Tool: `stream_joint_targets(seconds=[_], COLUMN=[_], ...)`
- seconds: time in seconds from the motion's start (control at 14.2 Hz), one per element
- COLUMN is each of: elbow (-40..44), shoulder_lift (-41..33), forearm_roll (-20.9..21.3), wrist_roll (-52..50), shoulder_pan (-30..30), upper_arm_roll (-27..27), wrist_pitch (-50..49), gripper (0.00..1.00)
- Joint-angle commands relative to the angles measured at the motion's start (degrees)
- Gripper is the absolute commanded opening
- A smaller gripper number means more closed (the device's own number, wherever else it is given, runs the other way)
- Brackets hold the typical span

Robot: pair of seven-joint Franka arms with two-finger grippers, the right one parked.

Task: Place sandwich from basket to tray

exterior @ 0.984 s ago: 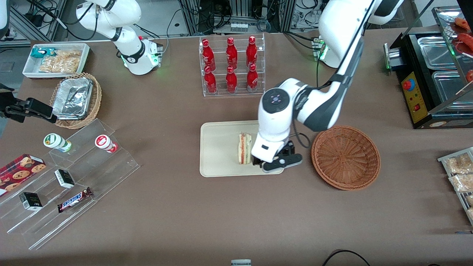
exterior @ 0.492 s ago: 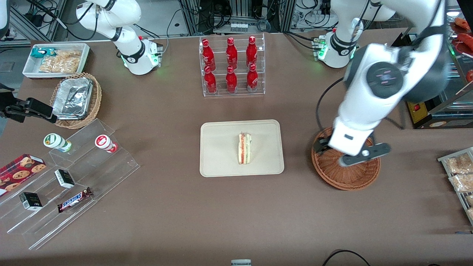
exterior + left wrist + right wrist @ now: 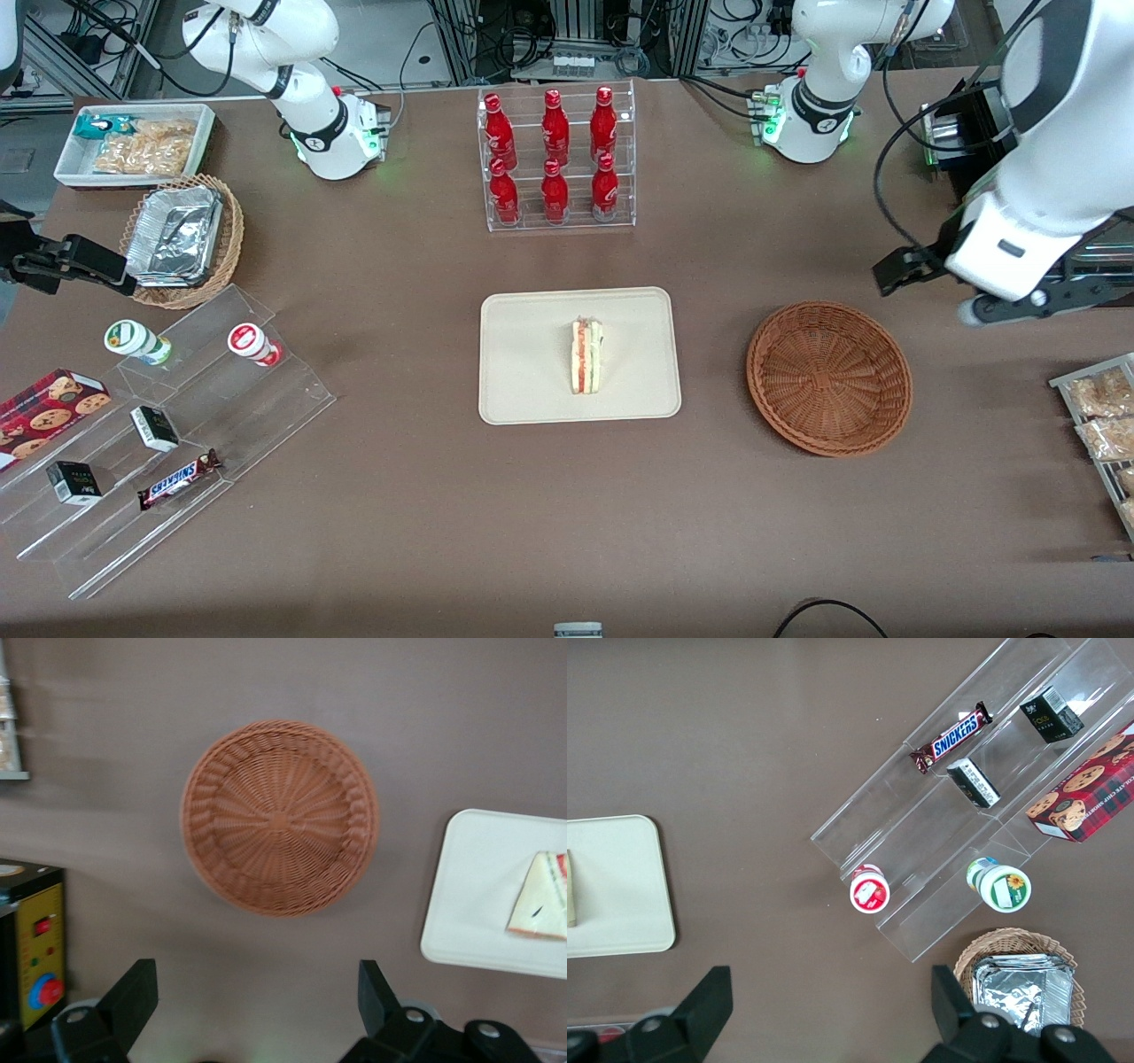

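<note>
Counts on the desk point(image 3: 425, 532)

One sandwich point(image 3: 586, 356) lies on one tray point(image 3: 532, 390); one reddish-brown basket point(image 3: 828, 378) sits beside it. Six red bottles point(image 3: 554, 155) stand in one clear rack. One tan basket of foil trays point(image 3: 182, 239), one white bin of snacks point(image 3: 133, 142), two small cups point(image 3: 137, 341), one cookie box point(image 3: 49, 403), two small dark boxes point(image 3: 155, 428), one Snickers bar point(image 3: 177, 478). One gripper point(image 3: 257, 1010), fingers apart, hangs above the desk near the reddish-brown basket.

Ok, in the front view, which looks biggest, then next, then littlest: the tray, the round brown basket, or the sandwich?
1. Tray, largest.
2. Basket, a bit smaller.
3. Sandwich, by far the smallest; it lies on the tray.
The tool hangs open above the table beside the basket.
</note>
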Motion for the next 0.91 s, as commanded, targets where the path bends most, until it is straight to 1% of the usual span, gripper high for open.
stream_joint_targets(seconds=[0.0,0.35,0.63,0.84], elbow=[-1.65,-0.24,-0.68,-0.59], shoulder_lift=[-4.15,-3.53,-3.80,-3.97], forearm_roll=[-0.57,-0.84,-1.10,-0.93], wrist_roll=[3.12,5.24,5.50,8.31], shoulder_pan=[3.17,2.92,3.18,3.27], upper_arm_roll=[-1.23,-1.23,-1.15,-1.15], wrist_pitch=[-1.86,-5.55,-5.03,-4.85], gripper=[1.00,1.00,1.00,1.00])
